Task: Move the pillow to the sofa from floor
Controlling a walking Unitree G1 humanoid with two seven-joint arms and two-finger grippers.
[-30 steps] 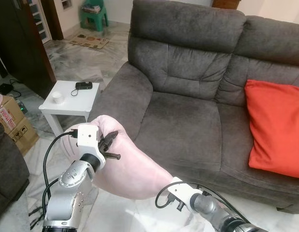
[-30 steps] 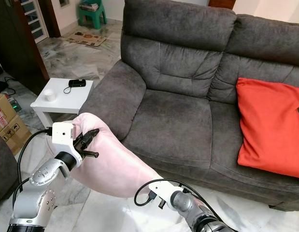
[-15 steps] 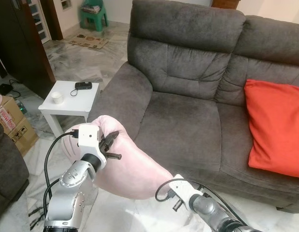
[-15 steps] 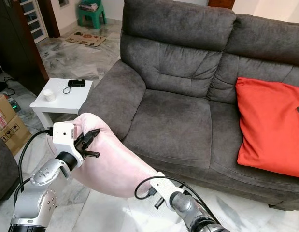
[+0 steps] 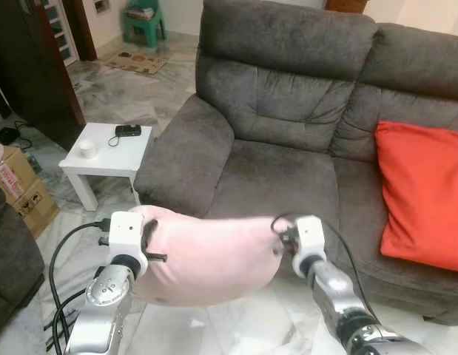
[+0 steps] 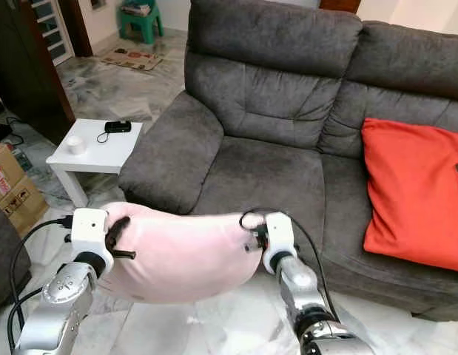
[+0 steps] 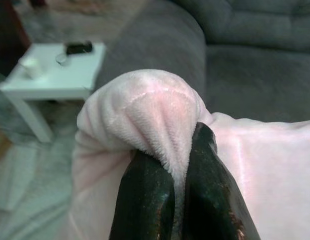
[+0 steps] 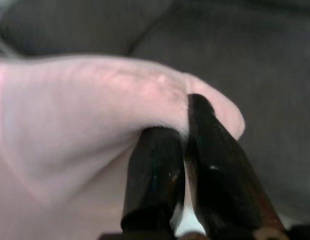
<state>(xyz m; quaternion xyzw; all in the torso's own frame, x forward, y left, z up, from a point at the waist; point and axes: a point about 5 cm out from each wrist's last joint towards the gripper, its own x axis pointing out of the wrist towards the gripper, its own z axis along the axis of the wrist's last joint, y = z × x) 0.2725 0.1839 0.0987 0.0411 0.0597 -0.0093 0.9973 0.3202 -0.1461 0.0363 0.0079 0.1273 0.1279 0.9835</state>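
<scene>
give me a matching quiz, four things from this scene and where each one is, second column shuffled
Things:
1. pink pillow
2. red cushion
3. white cup
4. green stool

Places:
A. on the white side table
B. far back across the floor
C. held between both grippers, in front of the sofa
D. on the sofa's right seat

Pairs: 1-C, 2-D, 3-A, 4-B

- The pillow (image 5: 206,255) is pale pink and plush, with a soft, fuzzy cover.
- It hangs lengthwise off the floor, stretched between the left tool (image 5: 149,240) and the right tool (image 5: 282,238), each pinching one end corner, and it sags in the middle.
- It sits just in front of the sofa (image 5: 288,148), a dark grey fabric one, level with the front edge of the seat beside the near armrest.
</scene>
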